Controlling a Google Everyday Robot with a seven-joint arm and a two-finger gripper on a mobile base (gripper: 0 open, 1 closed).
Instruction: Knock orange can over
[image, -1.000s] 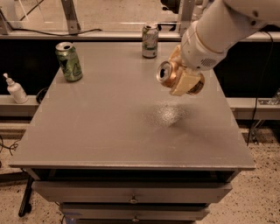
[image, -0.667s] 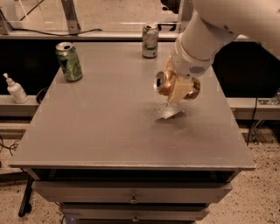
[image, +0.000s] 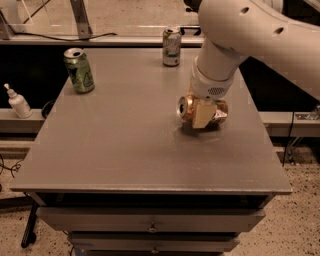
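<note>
1. The end effector (image: 202, 118) sits over the right middle of the desk (image: 125, 145), opening around the orange can (image: 186, 108). The can is on its side, with its silver top facing left. It is very low over the desk, and whether it touches the surface cannot be told.
2. Rolling is the main risk. A can on its side rolls freely once let go, and it lies near the right edge. Opening the fingers with a sideways nudge could send it off the desk.
3. If the can is not yet on the desk, letting go would drop it. It could then bounce or roll where nobody intends.
4. Pressing lower could jam the can against the desk and dent its thin wall, or load the arm (image: 240, 35).
5. If a finger drags on the can during withdrawal, it could lift one end and stand the can back up, undoing the task.
6. A wide pull-back to the rear could brush the pale can (image: 171, 46), which stands just behind the arm. The green can (image: 79, 70) is well apart at the far left and looks safe.
</note>
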